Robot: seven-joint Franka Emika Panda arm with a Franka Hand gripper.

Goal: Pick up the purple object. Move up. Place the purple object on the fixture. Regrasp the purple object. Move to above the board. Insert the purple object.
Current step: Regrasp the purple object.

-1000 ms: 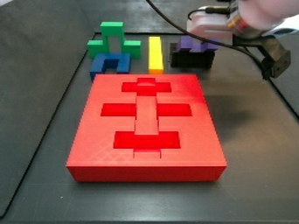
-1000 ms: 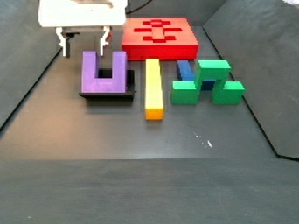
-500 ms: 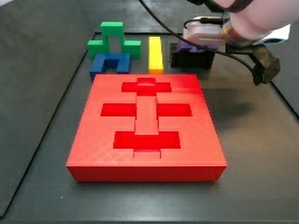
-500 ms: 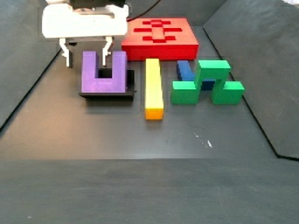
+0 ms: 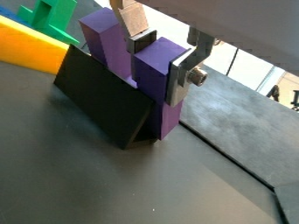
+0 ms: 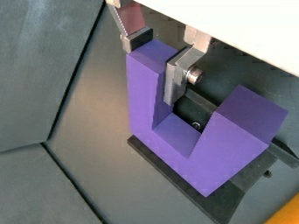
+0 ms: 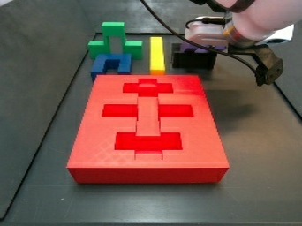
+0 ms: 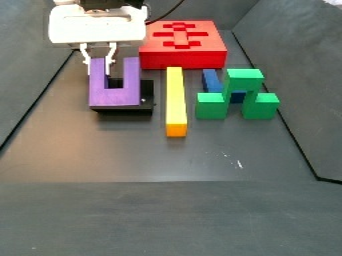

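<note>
The purple object point(image 8: 115, 90) is a U-shaped block standing prongs-up in the black fixture point(image 8: 130, 109). My gripper point(image 8: 102, 62) has come down over the prong farther from the yellow bar. In both wrist views the silver fingers point(image 5: 180, 77) point(image 6: 177, 75) sit on opposite faces of that prong point(image 5: 149, 72) point(image 6: 149, 87), shut on it, with the gripper point(image 5: 160, 58) point(image 6: 156, 58) straddling its top. The other prong point(image 6: 247, 122) stands free. In a side view the gripper point(image 7: 203, 41) hides most of the purple object above the fixture point(image 7: 193, 60). The red board point(image 7: 147, 124) point(image 8: 183, 38) lies flat nearby.
A yellow bar point(image 8: 175, 100) point(image 7: 157, 53) lies beside the fixture. Past it sit a blue block point(image 8: 211, 82) point(image 7: 109, 64) and a green block point(image 8: 241, 92) point(image 7: 115, 37). The arm's cable point(image 7: 262, 64) hangs beside the gripper. Black walls edge the floor.
The gripper was already over one prong of the purple object and has barely moved. Its fingers now stand closer together, against the prong's sides. The purple object has stayed in the fixture.
</note>
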